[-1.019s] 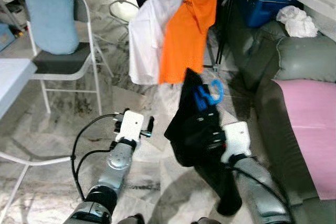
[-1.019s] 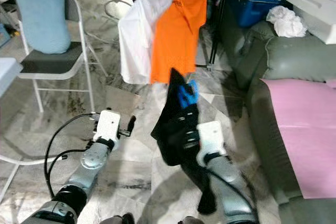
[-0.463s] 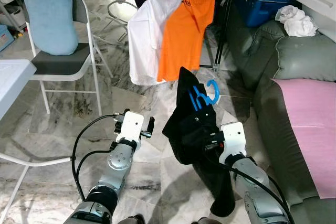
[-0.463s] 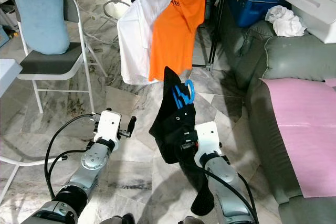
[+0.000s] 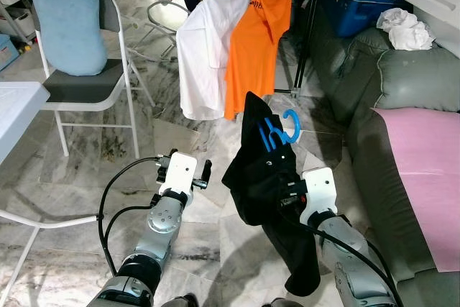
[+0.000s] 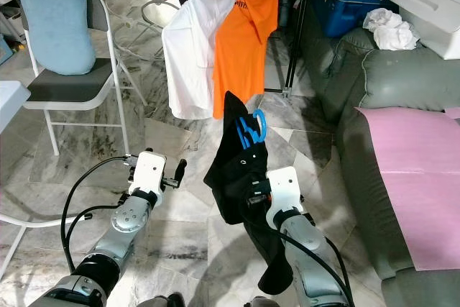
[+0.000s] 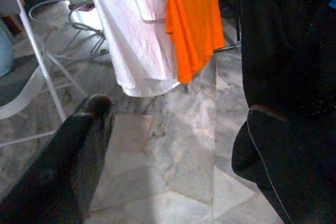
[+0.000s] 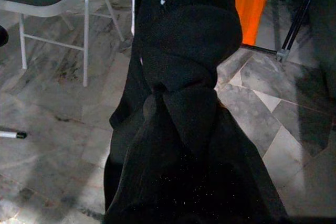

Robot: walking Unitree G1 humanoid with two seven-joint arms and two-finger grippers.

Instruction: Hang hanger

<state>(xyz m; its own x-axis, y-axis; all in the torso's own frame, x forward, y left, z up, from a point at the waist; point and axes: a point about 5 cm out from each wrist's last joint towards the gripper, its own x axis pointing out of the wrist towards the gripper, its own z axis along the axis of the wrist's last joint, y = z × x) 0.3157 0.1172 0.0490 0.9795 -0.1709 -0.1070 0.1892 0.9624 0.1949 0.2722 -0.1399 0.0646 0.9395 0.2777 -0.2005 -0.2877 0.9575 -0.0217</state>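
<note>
While the robot stood on the marble floor [image 5: 86,170] facing a black clothes rack [image 5: 316,26], its right gripper [image 5: 286,193] was raised in front of it, the jaws buried in a black garment [image 5: 262,177] and evidently pinching it, though their exact spread was hidden by the cloth. A blue hanger [image 5: 280,131] sat inside that garment, its hook and upper arms poking out above the dark fabric, below and nearer to the robot than the rack's rail. From the right wrist camera the bunched black cloth [image 8: 184,77] hung directly before the lens. The left gripper [image 5: 203,174] was held out low to the left of the garment, apart from it, with its jaws spread wide and holding nothing; in the left wrist view its two fingers [image 7: 84,145] stood well apart over the floor. On the rack hung a white shirt [image 5: 205,48] and an orange shirt [image 5: 255,41] side by side. A folding chair [image 5: 86,84] with a light blue cushion [image 5: 68,19] stood to the left, and a grey sofa [image 5: 410,77] with a pink sheet [image 5: 428,170] lay to the right.
</note>
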